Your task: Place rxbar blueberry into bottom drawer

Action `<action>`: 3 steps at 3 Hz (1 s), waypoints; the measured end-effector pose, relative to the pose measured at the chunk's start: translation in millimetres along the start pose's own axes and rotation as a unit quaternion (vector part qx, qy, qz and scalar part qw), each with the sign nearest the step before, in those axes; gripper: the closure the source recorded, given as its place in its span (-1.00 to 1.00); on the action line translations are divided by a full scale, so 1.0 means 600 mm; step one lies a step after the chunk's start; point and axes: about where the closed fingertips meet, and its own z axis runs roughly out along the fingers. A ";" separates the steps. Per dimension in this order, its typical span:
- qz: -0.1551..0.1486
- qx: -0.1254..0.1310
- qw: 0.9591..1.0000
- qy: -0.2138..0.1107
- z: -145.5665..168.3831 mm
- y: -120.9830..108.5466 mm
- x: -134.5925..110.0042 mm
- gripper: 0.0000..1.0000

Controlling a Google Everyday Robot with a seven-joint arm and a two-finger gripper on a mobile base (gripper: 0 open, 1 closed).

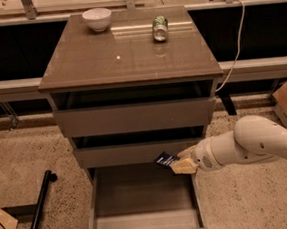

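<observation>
Counter (128, 57): bottom drawer (143, 223) open under the front edge, nothing seen inside. Gripper (180, 164) is below the front right corner, above the drawer's right side, fingers clenched on one end of the bar (164, 160), which sticks out left in mid-air. Bowl (97, 18) at back left corner, contents not visible, can (160, 27) near back edge. The bar is likely light, flat, a bit bendy, with a slick wrapper, so the end pinch may slip.

Glossy grey-brown cabinet top (128, 57) carries two things.
White round bowl (97, 18) back left, green soda can (160, 28) back right; gripper (175, 163) below, over the bottom drawer (141, 199).
</observation>
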 end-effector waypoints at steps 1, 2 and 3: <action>0.000 0.000 1.000 0.000 0.000 0.000 0.000 1.00; -0.023 -0.002 1.000 0.010 0.051 0.019 0.001 1.00; -0.020 -0.011 1.000 -0.018 0.116 0.010 0.013 1.00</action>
